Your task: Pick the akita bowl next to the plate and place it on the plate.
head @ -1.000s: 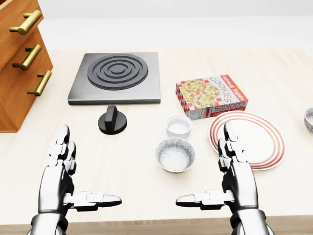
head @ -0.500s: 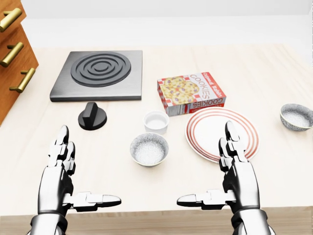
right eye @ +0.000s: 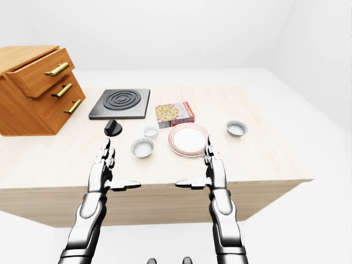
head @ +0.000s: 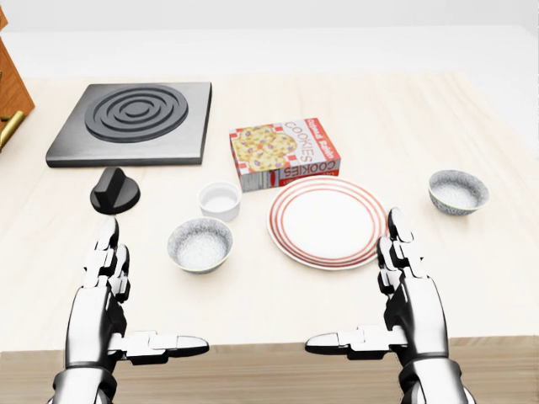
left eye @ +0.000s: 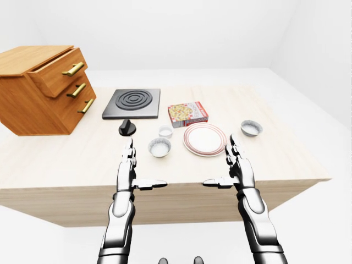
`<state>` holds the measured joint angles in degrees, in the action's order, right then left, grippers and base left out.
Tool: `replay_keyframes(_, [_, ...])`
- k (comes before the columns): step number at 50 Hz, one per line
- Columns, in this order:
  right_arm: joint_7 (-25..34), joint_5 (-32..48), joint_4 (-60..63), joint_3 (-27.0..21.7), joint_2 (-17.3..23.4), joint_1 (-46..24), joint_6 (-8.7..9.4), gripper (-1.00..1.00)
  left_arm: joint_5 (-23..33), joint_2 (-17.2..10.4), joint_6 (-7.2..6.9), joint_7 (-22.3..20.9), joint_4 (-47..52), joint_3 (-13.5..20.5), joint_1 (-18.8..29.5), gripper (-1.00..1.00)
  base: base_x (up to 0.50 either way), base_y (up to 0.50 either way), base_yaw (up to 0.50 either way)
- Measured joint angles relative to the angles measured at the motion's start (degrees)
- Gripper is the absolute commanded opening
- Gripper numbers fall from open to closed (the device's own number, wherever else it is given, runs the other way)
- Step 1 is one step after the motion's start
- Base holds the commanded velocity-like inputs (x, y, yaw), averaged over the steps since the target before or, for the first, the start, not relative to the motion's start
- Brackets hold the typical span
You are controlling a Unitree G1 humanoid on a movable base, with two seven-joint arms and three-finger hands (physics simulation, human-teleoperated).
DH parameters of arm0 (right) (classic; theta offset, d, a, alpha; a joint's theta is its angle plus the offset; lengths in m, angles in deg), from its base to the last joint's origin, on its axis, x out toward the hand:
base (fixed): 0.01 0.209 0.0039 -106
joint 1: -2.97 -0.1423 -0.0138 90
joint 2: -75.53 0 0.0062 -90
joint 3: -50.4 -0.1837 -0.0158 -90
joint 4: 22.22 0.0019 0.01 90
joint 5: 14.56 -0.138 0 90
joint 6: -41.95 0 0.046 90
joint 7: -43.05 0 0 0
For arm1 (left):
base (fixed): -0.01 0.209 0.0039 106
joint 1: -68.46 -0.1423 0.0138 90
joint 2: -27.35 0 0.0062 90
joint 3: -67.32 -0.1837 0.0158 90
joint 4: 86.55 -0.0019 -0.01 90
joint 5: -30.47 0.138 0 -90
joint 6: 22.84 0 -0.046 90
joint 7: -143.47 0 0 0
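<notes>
With my left hand (head: 101,310) and right hand (head: 413,310) both spread open and empty, the akita bowl (head: 200,245) lies just beyond the left one, left of the plate (head: 328,220).

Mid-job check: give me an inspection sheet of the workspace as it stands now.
Surface: wooden table, things spread across it.
Job's things: plate bare; speckled bowl to its left, second speckled bowl to its right, both apart from it.
Clutter: cookie box, white cup, black knob, burner, drawer chest.
Hands: left hand and right hand open, holding nothing, low in the head view.
Cables: nothing seen.
Surroundings: white wall, white floor.
</notes>
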<state>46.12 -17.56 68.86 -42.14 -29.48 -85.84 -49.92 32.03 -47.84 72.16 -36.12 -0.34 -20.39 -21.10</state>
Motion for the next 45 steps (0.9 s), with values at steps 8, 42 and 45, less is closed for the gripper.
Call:
replay_keyframes(8, [-0.01, -0.16, 0.16, -0.10, 0.02, -0.14, 0.44, 1.00, 0.04, -0.03, 0.00, 0.06, -0.22, 0.06, 0.04, 1.00, -0.08, -0.31, 0.00])
replay_keyframes(42, [-0.45, -0.41, -0.43, -0.51, 0.23, -0.71, 0.90, 1.00, 0.19, 0.00, 0.00, 0.40, -1.20, 0.11, 0.34, 1.00, -0.07, -0.28, 0.00])
replay_keyframes(45, [-0.55, 0.02, -0.70, -0.32, 0.21, -0.71, 0.62, 1.00, 0.18, -0.05, 0.00, 0.46, -1.45, 0.18, 0.43, 1.00, 0.00, 0.00, 0.00])
